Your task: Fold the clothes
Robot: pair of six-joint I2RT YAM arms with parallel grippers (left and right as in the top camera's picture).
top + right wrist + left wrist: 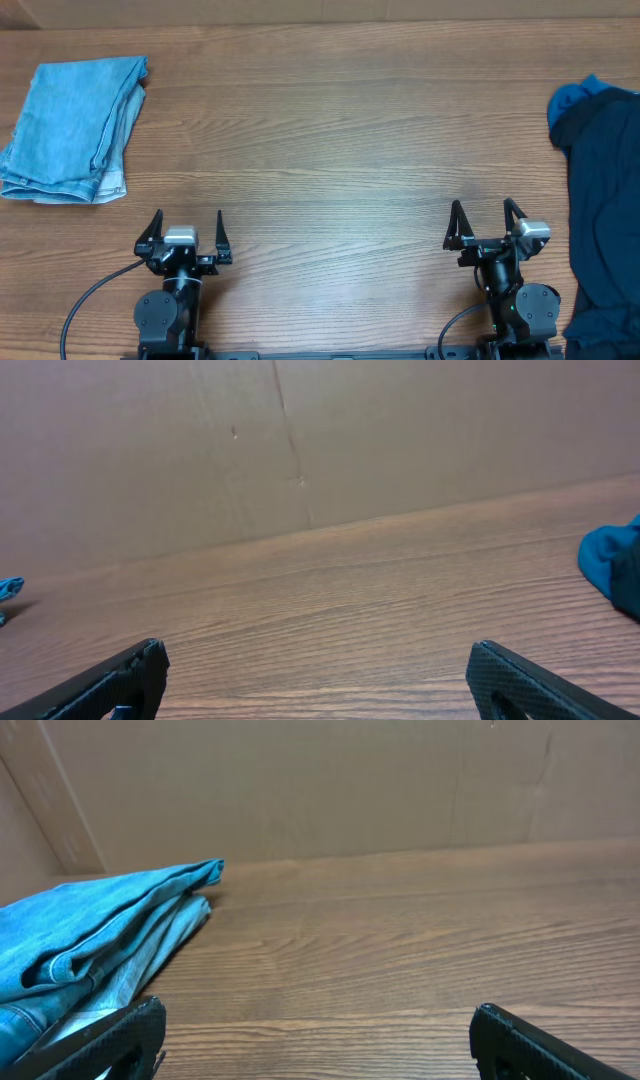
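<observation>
A folded piece of light-blue denim clothes (72,130) lies at the table's far left; the left wrist view shows its stacked layers (90,935). A dark blue garment (605,200) with a brighter blue corner is heaped along the right edge, and that corner (612,565) shows in the right wrist view. My left gripper (188,218) stands open near the front edge, well in front and to the right of the denim, with only bare wood between its fingers (318,1020). Just left of the dark garment, my right gripper (482,210) is open and empty too (318,660).
The wooden table (330,150) stretches between the two garments. A brown cardboard wall (300,790) closes off the far side. Black cables trail from both arm bases at the front edge.
</observation>
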